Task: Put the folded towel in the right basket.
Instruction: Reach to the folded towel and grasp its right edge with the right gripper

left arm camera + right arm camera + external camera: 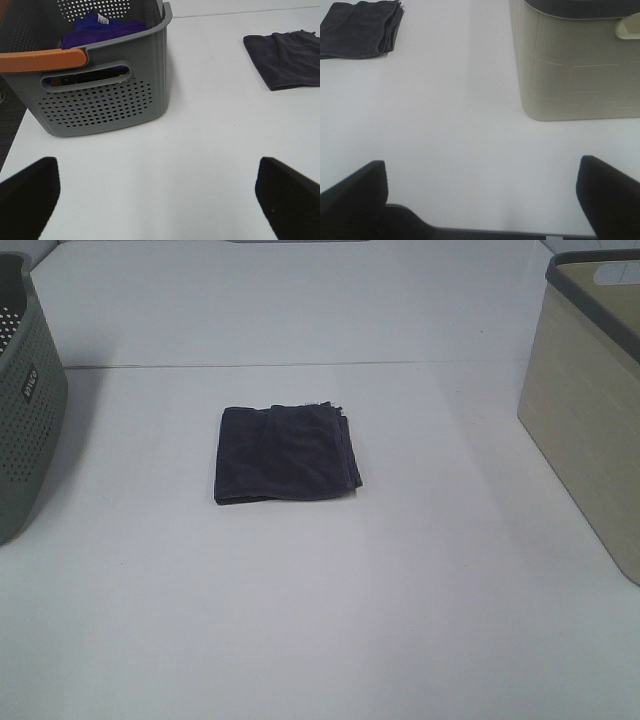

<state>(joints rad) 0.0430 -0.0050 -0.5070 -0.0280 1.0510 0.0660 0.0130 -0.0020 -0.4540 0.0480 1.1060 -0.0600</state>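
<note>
A plain white table point(320, 640) fills the scene, with a thin seam running across it just behind the folded towel point(285, 453). That towel, dark grey and folded into a rough square, lies flat near the middle of the table, and nothing touches it. Well to the right of the towel stands the right basket point(590, 420), beige with a dark rim; well to the left of the towel stands a grey perforated basket point(25, 410). As I judge it, the task has not begun: the towel is not yet gripped, lifted or carried, so the whole reach, grasp, move and drop remains. The left fingers point(30, 200) are spread wide and hold nothing, and the right fingers point(355, 195) are likewise spread wide and empty, both well apart from the towel. Neither arm shows in the high view. Both baskets are cut off by the picture edges there, and the inside of the right basket cannot be seen in any view, so I cannot tell whether it holds anything. The left wrist view shows purple-blue cloth point(107, 25) inside the grey basket and an orange handle point(42, 59) on its rim.
</note>
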